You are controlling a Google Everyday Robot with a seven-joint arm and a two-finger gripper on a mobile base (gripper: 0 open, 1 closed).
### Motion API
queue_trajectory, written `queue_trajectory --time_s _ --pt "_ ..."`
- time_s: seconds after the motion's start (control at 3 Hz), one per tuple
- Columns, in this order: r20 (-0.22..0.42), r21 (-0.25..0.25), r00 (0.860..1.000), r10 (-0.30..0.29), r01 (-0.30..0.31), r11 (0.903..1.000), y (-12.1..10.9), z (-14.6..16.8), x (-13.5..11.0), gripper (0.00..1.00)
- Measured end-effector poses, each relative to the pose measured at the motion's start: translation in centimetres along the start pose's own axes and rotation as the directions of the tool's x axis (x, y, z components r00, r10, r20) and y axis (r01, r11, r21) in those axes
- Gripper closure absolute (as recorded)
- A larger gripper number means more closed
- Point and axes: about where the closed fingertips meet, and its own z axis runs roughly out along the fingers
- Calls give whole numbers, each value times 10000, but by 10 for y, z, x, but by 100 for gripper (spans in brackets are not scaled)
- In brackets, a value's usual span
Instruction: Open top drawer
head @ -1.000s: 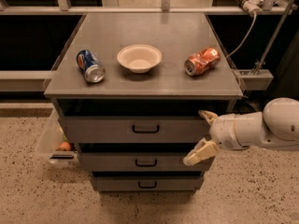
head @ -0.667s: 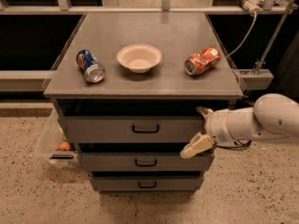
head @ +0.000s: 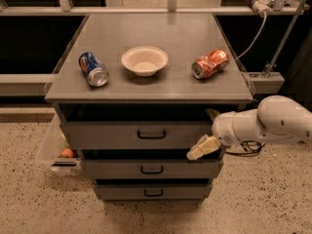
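Note:
The top drawer [head: 107,135] is the widest grey drawer, just under the cabinet top, with a small black bar handle [head: 151,135] at its centre. Its front looks flush and shut. My gripper [head: 207,130] is in front of the right end of that drawer front, to the right of the handle and apart from it. Its two cream fingers are spread open, one up by the drawer's top edge and one [head: 202,148] down by its lower edge, with nothing between them. My white arm [head: 273,123] comes in from the right.
Two narrower drawers [head: 151,169] sit below. On the cabinet top [head: 175,82] lie a blue can [head: 93,69], a beige bowl [head: 144,60] and a crushed orange can [head: 210,64]. A clear bin [head: 54,147] stands on the floor at the left. A cable and post are at the right.
My gripper and arm have moved a little down and in toward the cabinet, still in front of the right end of the top drawer. The drawers have not moved.

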Motion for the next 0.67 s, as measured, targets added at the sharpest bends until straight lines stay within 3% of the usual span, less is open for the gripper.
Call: queue_trajectory --time_s 0.33,0.67 --pt "0 0 10000 0 0 10000 0 0 0 0" --pt "-783 -691 9969 -96 41 9976 10 -1 5 0"
